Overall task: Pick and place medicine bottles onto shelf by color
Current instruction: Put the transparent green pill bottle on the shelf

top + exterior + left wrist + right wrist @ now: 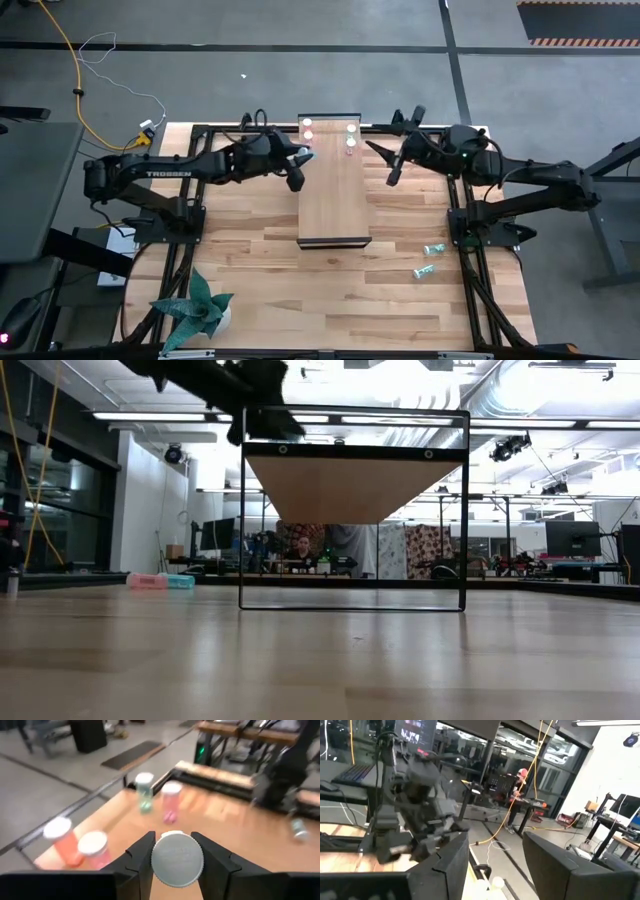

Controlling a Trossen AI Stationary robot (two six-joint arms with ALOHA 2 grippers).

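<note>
The shelf (335, 200) is a long light-wood board on a dark frame at the table's middle. At its far end stand two pink bottles (308, 128) on the left, and a green bottle (351, 128) with a pink bottle (351, 142) on the right. The left wrist view shows them as pink bottles (62, 840), green bottle (144, 790) and pink bottle (171, 800). My left gripper (298, 160) is at the shelf's left edge, shut on a white-capped bottle (177, 859). My right gripper (387, 160) hangs open beside the shelf's right edge. Two teal bottles (430, 259) lie on the table. My left gripper pinches the bottle between its two fingers (142, 857), which sit on opposite sides of the round white cap (177, 870). The cap faces the wrist camera and hides the bottle's body, so its colour cannot be told. The bottle is near the shelf's left edge, short of the two pink bottles.
A potted green plant (195, 310) stands at the table's near left corner. The shelf's near half (335, 225) is bare wood. From the low view the shelf's dark frame (352, 510) stands raised above the tabletop. A person (520, 795) shows in the room beyond.
</note>
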